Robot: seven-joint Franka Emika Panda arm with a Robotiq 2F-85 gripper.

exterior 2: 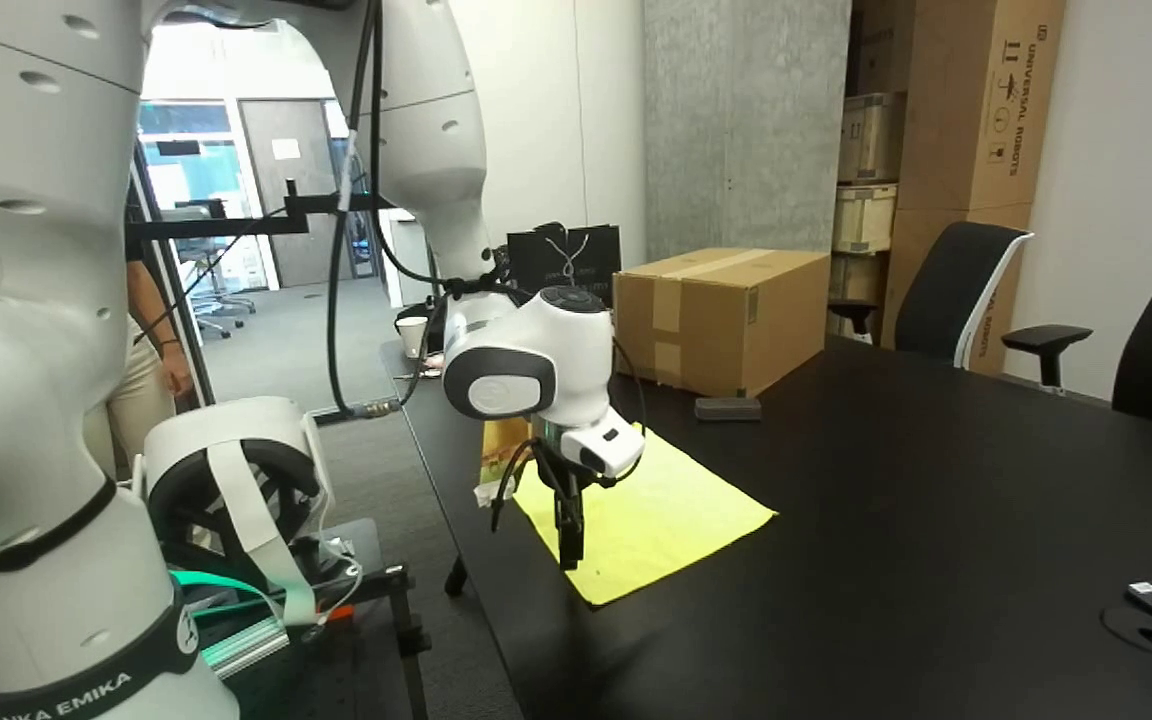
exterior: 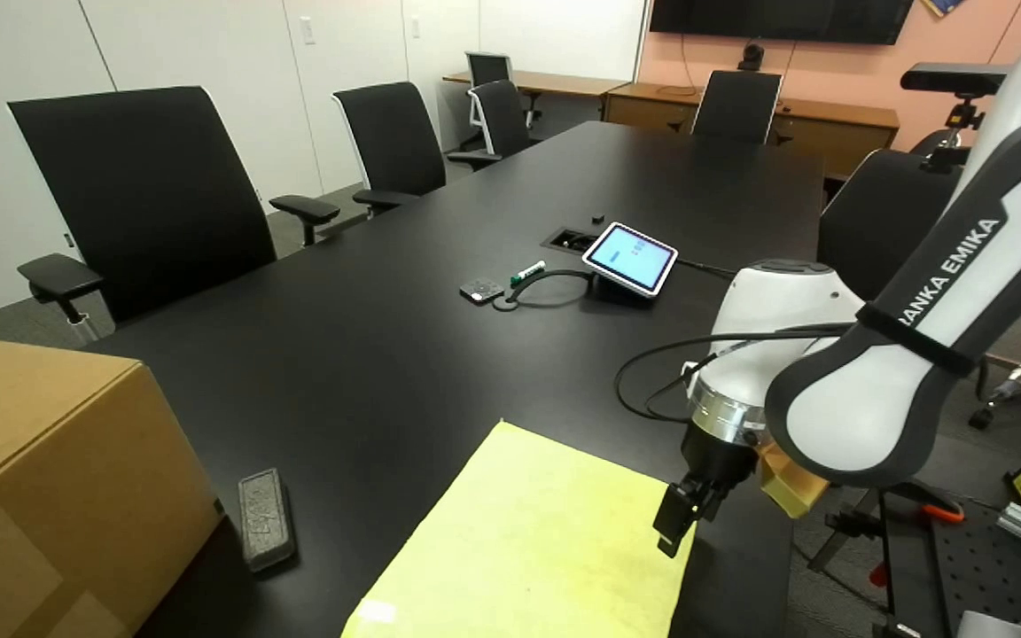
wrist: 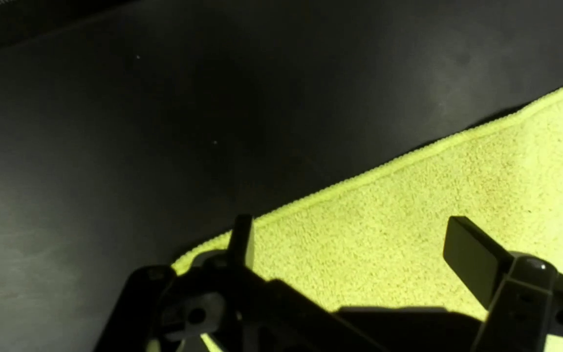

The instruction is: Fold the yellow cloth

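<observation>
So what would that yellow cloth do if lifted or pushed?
The yellow cloth would probably droop: its hem waves slightly in the wrist view. It looks thin in both exterior views, so likely light for its size. Pushed, it may bunch up, since it lies flat on the table.

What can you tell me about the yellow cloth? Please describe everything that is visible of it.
The yellow cloth is a plain, pale-lemon, rectangular-looking sheet, fuzzy like towelling, with a raised hem. It lies spread on the black table, no fold visible, one edge slightly wavy. The pincer stands open over it near a corner; whether they touch, I cannot tell.
</observation>
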